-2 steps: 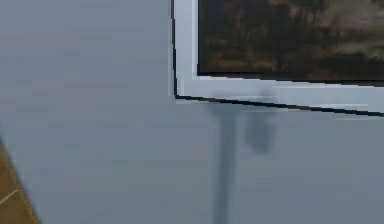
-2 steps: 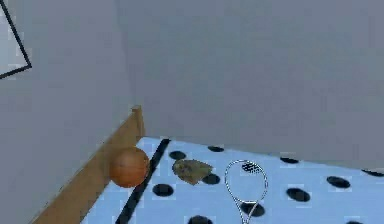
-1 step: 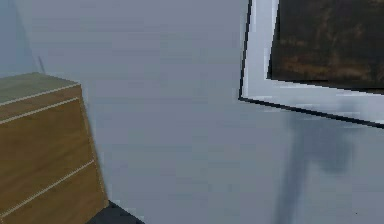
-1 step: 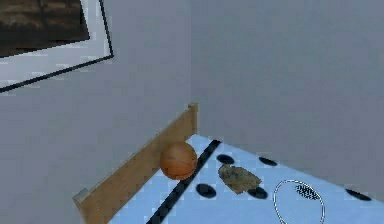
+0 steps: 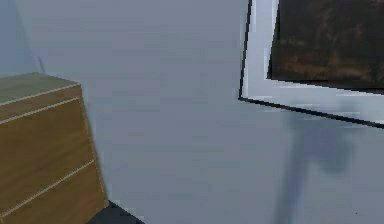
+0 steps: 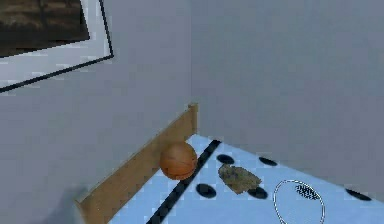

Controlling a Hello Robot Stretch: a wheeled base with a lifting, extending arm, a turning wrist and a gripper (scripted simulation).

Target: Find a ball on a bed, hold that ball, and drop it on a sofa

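An orange ball [image 6: 179, 160] lies on the bed [image 6: 345, 208] at its head edge, against the wooden headboard [image 6: 138, 168] and beside the black stripe [image 6: 185, 185] that crosses the pale, dark-spotted cover; a brown lumpy thing [image 6: 238, 178] and a white ring-shaped thing [image 6: 299, 201] lie near it, toward the middle of the bed. A framed picture [image 6: 50, 35] hangs on the wall above the headboard, and the forward view has a wooden dresser [image 5: 45, 150] at its left. The end effector's state cannot be told.

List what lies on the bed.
An orange ball by the wooden headboard, a brownish lump and a pale ring. The rest of the bed is out of frame.
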